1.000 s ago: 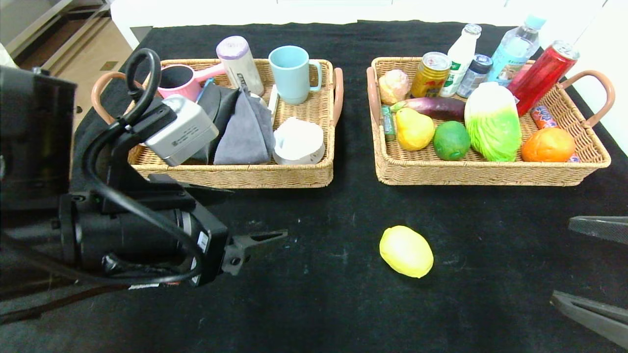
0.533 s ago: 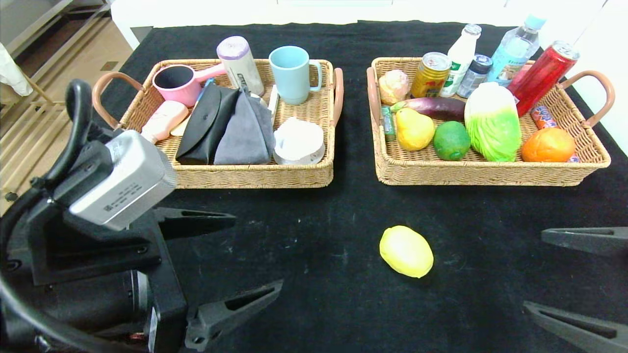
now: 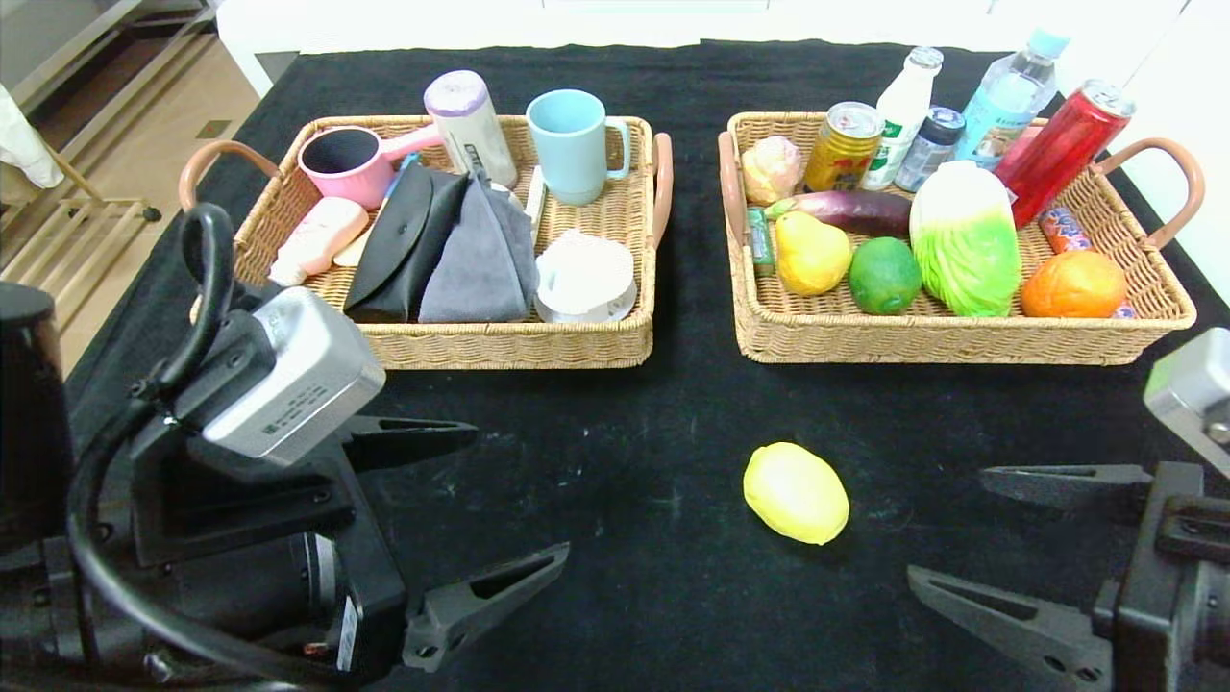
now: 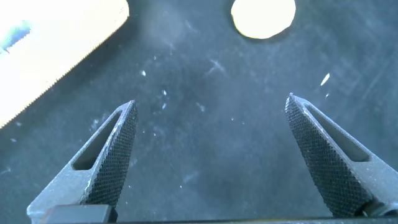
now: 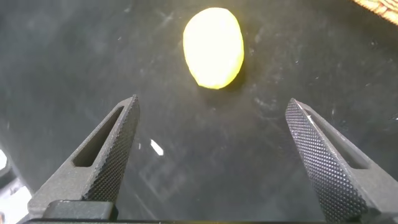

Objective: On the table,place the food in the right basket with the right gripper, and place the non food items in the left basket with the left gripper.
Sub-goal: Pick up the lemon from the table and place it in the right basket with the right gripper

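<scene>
- Lemon (image 3: 796, 493): lies alone on the black table (image 3: 634, 538), in front of the two baskets and nearer the right one; nothing touches it
- Right gripper (image 3: 971, 526): low over the table at the near right, just beside the lemon and apart from it; jaws spread wide, nothing between them. The right wrist view shows the lemon (image 5: 213, 47) ahead of the gap between the two fingers (image 5: 109, 158)
- Left gripper (image 3: 500, 507): over the near left of the table, in front of the left basket, well apart from the lemon; jaws spread wide and empty. The left wrist view shows bare table between the fingers (image 4: 106, 163) and the lemon (image 4: 262, 16) farther off
- Right basket (image 3: 951, 332): holds a pear (image 3: 810, 252), lime (image 3: 884, 276), cabbage (image 3: 965, 240), orange (image 3: 1073, 284), eggplant (image 3: 850, 208), a gold can (image 3: 843, 146), a red can (image 3: 1062, 152) and bottles along the far wall
- Left basket (image 3: 509, 344): holds a blue mug (image 3: 575, 144), pink cup (image 3: 351, 165), grey cloth (image 3: 480, 258), black case (image 3: 396, 240) and a white round item (image 3: 584, 279)
</scene>
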`<control>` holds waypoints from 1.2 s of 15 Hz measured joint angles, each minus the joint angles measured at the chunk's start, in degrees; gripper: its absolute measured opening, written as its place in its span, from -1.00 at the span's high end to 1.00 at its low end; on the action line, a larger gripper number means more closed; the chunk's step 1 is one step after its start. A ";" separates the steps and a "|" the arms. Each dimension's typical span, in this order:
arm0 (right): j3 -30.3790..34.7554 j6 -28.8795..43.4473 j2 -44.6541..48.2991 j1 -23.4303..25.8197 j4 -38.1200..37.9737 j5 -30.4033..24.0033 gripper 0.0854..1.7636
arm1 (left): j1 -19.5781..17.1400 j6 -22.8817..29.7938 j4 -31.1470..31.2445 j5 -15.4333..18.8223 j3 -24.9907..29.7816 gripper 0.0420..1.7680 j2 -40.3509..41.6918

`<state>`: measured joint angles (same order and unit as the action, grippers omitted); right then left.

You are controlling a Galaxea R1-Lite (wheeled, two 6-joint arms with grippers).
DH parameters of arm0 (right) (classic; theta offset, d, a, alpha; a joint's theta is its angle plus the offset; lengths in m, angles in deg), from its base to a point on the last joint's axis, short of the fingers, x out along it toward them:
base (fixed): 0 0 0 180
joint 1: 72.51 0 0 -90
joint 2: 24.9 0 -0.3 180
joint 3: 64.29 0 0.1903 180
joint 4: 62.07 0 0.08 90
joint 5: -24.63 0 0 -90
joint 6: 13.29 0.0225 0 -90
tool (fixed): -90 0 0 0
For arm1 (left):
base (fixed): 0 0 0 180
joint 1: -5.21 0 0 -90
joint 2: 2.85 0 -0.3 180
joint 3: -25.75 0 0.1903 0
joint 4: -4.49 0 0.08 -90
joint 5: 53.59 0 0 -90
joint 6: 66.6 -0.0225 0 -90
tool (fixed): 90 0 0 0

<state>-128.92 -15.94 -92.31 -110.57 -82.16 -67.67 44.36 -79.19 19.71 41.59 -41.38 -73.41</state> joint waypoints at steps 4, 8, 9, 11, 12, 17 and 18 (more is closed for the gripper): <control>-1.69 4.21 -5.94 -5.85 3.72 9.98 -0.94 | -1.12 -0.02 -0.22 -0.59 0.39 -0.94 -1.11; -8.87 5.86 -11.36 -7.17 0.11 17.70 -0.94 | -3.41 0.06 -0.33 -0.61 -0.15 -0.94 -1.35; -12.26 7.88 -13.26 -7.72 -3.18 20.32 -0.94 | -3.63 -0.24 -0.30 -0.63 -0.15 -0.94 -1.38; -19.90 13.19 -16.71 -8.94 -12.56 22.92 -0.94 | -3.79 -0.28 -0.30 -0.65 -0.17 -0.94 -1.22; -24.53 16.42 -18.80 -9.57 -18.65 23.49 -0.94 | -3.94 -0.33 -0.30 -0.69 -0.24 -0.94 -1.05; -43.39 30.10 -30.66 -11.06 -37.01 26.17 -0.94 | -5.10 -0.68 -0.30 -0.67 -0.56 -0.94 0.88; -45.75 32.52 -32.63 -11.11 -39.28 26.55 -0.94 | -5.18 -0.74 -0.27 -0.61 -0.59 -0.94 1.29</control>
<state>-174.67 16.59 -124.94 -121.68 -121.44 -41.12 39.18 -79.93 19.44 40.98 -41.97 -72.12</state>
